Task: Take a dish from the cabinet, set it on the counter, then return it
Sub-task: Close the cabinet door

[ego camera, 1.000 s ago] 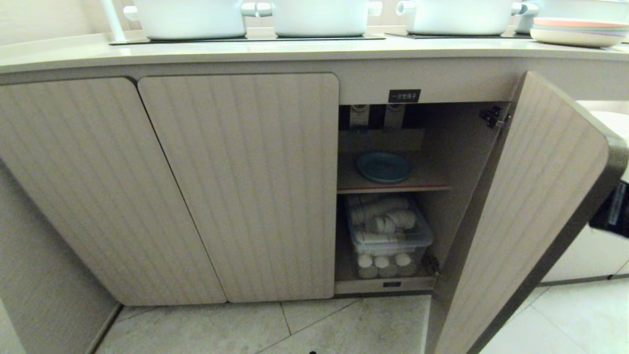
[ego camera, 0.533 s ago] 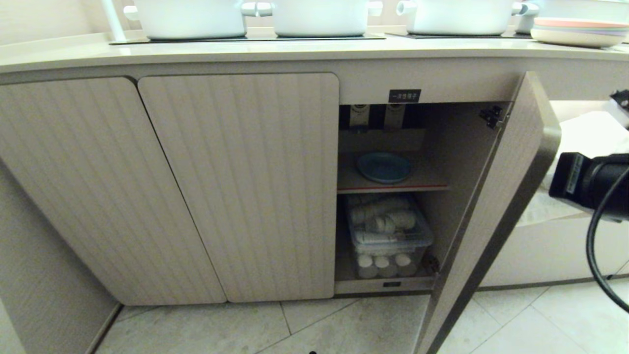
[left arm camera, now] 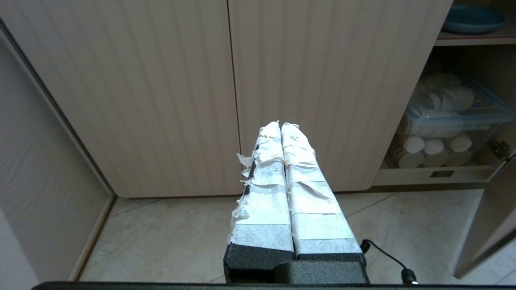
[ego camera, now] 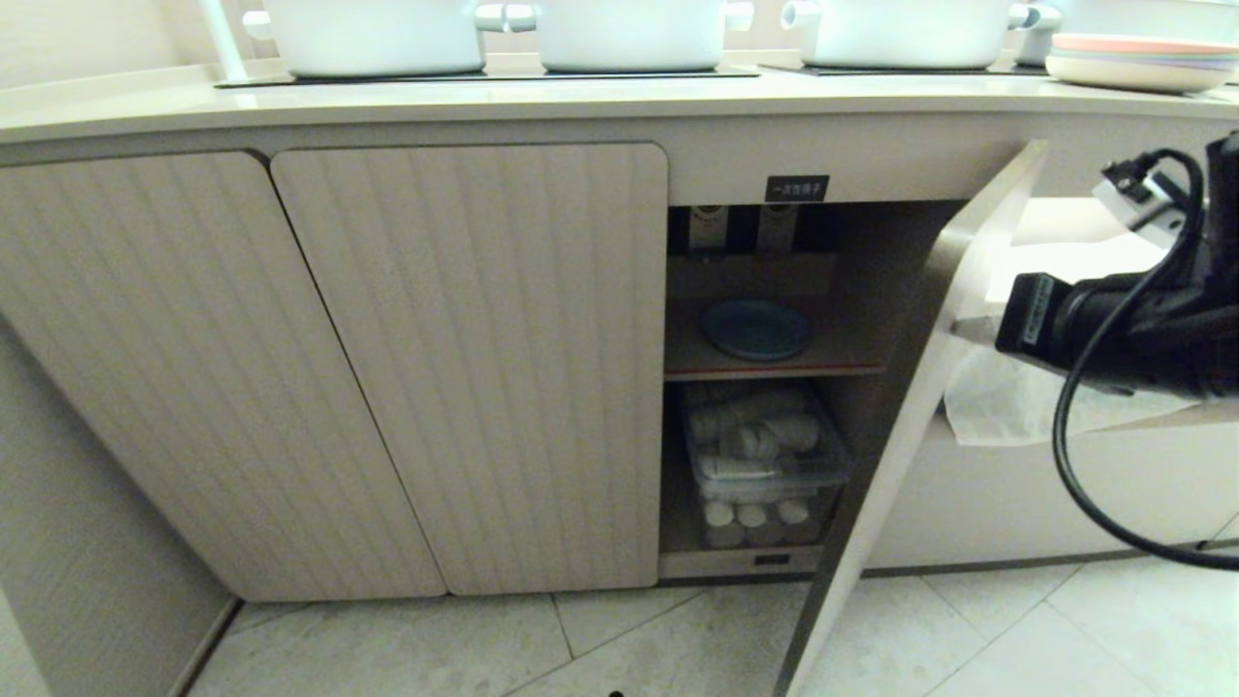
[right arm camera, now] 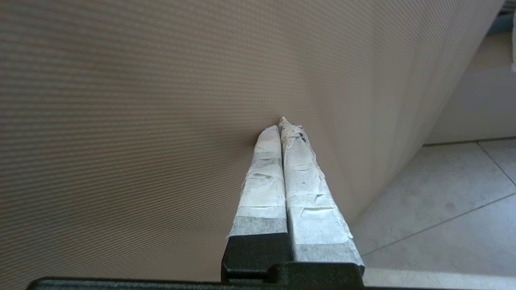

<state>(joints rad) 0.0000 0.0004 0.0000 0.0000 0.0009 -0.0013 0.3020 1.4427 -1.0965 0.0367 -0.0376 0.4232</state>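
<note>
The right tool, fingers pressed together and holding nothing, has its tips against the ribbed face of the open door, while the left tool, likewise closed and empty, hangs before the cabinet, where the dish lies on the shelf.
</note>
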